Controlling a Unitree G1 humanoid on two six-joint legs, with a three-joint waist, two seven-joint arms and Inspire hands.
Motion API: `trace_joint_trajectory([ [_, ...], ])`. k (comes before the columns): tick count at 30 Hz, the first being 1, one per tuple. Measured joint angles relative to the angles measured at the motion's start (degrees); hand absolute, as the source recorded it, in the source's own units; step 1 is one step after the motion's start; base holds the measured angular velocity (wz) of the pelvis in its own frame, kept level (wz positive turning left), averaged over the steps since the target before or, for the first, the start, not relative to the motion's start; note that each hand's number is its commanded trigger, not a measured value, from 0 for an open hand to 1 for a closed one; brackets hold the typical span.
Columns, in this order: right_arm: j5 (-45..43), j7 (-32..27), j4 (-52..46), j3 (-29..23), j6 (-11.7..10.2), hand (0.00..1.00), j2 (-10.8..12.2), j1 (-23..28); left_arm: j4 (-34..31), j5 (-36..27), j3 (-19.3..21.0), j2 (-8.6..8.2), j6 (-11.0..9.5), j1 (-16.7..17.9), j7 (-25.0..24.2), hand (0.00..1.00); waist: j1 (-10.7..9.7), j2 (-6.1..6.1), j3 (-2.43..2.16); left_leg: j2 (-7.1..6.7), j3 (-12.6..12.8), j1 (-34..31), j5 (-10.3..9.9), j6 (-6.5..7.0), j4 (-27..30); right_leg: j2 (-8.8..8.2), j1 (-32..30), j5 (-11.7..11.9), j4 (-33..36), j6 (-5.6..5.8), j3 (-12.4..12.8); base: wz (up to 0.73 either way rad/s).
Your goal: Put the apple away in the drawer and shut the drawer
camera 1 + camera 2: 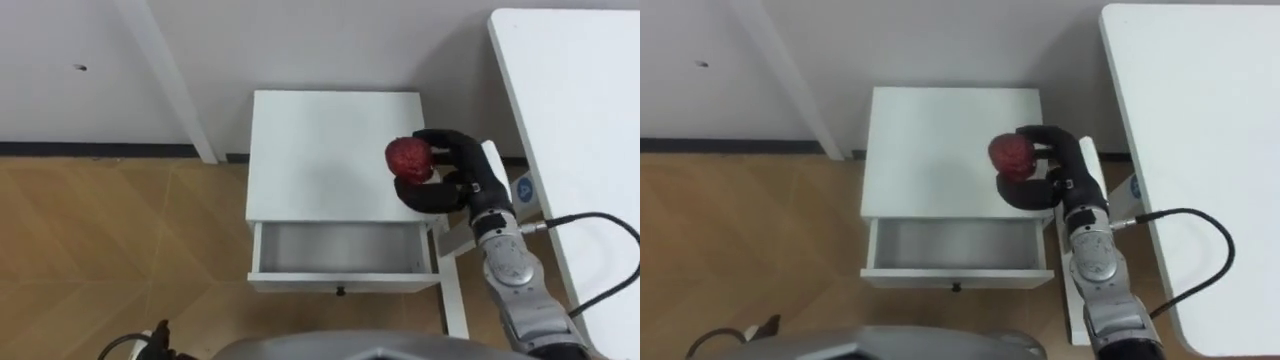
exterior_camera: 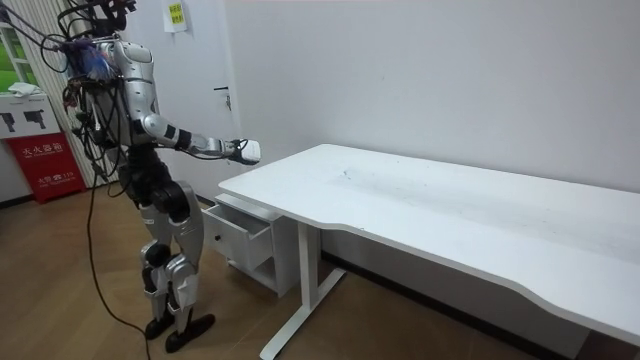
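Note:
A red apple [image 1: 408, 157] is held in my right hand [image 1: 452, 183], whose dark fingers curl round it from the right. The hand hovers over the right part of the top of a small white cabinet [image 1: 320, 150]. Below it the cabinet's drawer [image 1: 340, 283] stands pulled out, its grey inside bare. In the room view I stand upright in front of the cabinet [image 2: 262, 262] with my right hand [image 2: 243, 150] stretched forward at chest height above the open drawer [image 2: 240, 235].
A large white desk [image 1: 580, 120] runs along the right, its edge close to my right forearm, and its white leg [image 1: 452, 290] stands beside the drawer. A white wall lies behind the cabinet, wooden floor to the left. A red sign [image 2: 45, 165] stands behind me.

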Motion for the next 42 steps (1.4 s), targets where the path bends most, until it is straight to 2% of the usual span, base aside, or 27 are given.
trace_joint_trajectory([
  [6, -0.1, 3.6, -0.1, 1.0, 0.2, 1.00, 0.0, 0.0, -0.1, -0.8, -0.9, 0.21, -0.2, -0.6, 0.0, 0.00, 0.0, -0.32, -0.10, -0.10, -0.8, -0.7, 0.0, 0.02, 0.2, -0.15, -0.2, 0.0, 0.0, 0.00, -0.7, 0.06],
  [15, -0.1, 6.1, -0.1, 2.9, 2.1, 1.00, 0.0, 1.5, 0.0, -0.9, -2.8, 0.50, -0.2, -1.6, 0.0, 0.00, 0.1, -0.64, 0.03, -0.14, -1.5, -1.4, 0.0, 0.02, 0.8, -0.23, -0.4, 0.0, 0.0, 0.00, -1.4, 0.03],
  [25, -0.4, 8.0, -0.1, 5.2, 2.4, 1.00, -0.4, 1.9, -0.2, -2.0, -3.2, 0.59, -0.3, -2.0, -1.6, 0.00, 0.1, 0.05, 0.36, -0.15, -1.6, -1.8, 0.0, 0.01, 0.9, -0.25, -0.6, 0.0, 0.0, 0.00, -1.5, 0.00],
  [32, -0.8, 8.4, 2.4, 5.7, 2.6, 1.00, -0.3, 3.5, -0.4, -2.1, -3.1, 0.33, -0.4, -2.4, -2.1, 0.00, 0.1, 0.85, 0.10, -0.19, -1.8, -1.7, 0.0, 0.02, 0.9, -0.29, -0.7, 0.0, 0.0, 0.00, -1.6, 0.02],
  [33, -0.9, 8.4, 2.4, 5.7, 2.6, 0.83, -0.3, 3.7, -0.4, -2.1, -3.1, 0.33, -0.4, -2.4, -2.1, 0.00, 0.1, 0.89, 0.09, -0.19, -1.8, -1.7, 0.0, 0.02, 0.9, -0.28, -0.7, 0.0, 0.0, 0.00, -1.6, 0.00],
  [34, -1.4, 8.5, 2.7, 5.7, 2.6, 0.15, -0.3, 3.8, -0.4, -2.1, -3.1, 0.33, -0.5, -2.4, -2.1, 0.00, 0.1, 0.89, 0.08, -0.18, -1.8, -1.7, 0.0, 0.01, 0.9, -0.28, -0.7, 0.0, 0.0, 0.00, -1.6, 0.00],
  [35, -1.9, 8.5, 3.0, 5.7, 2.6, 0.00, -0.4, 3.8, -0.4, -2.1, -3.1, 0.33, -0.8, -2.4, -2.1, 0.00, 0.0, 0.87, 0.08, -0.18, -1.9, -1.7, 0.0, 0.01, 1.0, -0.28, -0.7, 0.0, 0.0, 0.00, -1.6, 0.00],
  [42, -2.0, 8.4, 4.6, 5.5, 2.5, 0.00, -0.6, 3.7, -0.3, -3.4, -3.1, 0.58, -1.6, -2.5, -2.1, 0.00, 0.1, 0.42, -0.11, -0.24, -1.9, -2.0, 0.0, 0.02, 1.1, -0.33, -0.6, 0.0, 0.1, 0.00, -1.8, 0.00],
])
